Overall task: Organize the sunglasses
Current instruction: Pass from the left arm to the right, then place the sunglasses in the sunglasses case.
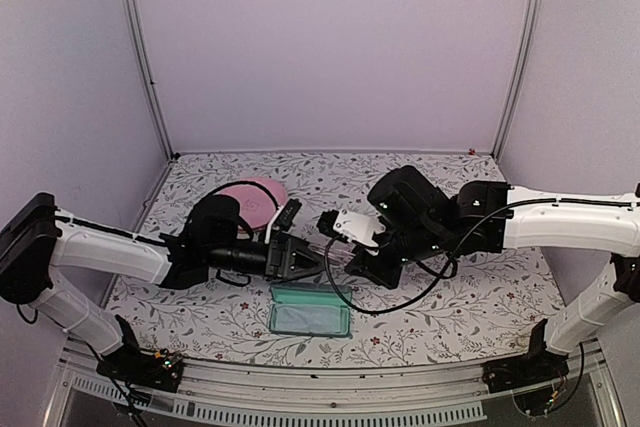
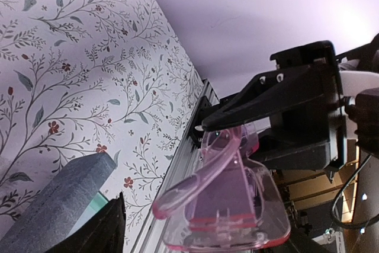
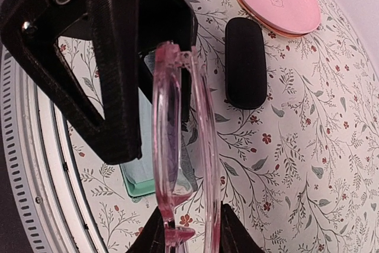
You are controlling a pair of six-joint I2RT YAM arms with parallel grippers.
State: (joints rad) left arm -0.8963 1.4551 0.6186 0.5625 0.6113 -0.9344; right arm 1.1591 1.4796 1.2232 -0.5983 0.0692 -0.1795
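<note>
The sunglasses (image 3: 177,146) with a pale translucent pinkish frame hang folded above the table between the two arms. My right gripper (image 3: 189,235) is shut on one end of the frame, and its black fingers (image 3: 151,235) press it from both sides. In the left wrist view the sunglasses (image 2: 225,205) fill the lower middle, with a right finger (image 2: 266,96) just beyond them. My left gripper (image 1: 305,257) stands open around the other end, and its big black fingers (image 3: 112,57) sit apart from the frame. From above, the sunglasses (image 1: 330,247) are a faint sliver between the right gripper (image 1: 345,250) and the left.
A rectangular case (image 1: 310,309) lies open below the grippers, grey-blue outside (image 2: 59,205) and teal inside. A black oval case (image 3: 246,63) and a pink round piece (image 1: 255,197) lie farther back on the left. The table's metal front rail (image 3: 35,164) runs close by.
</note>
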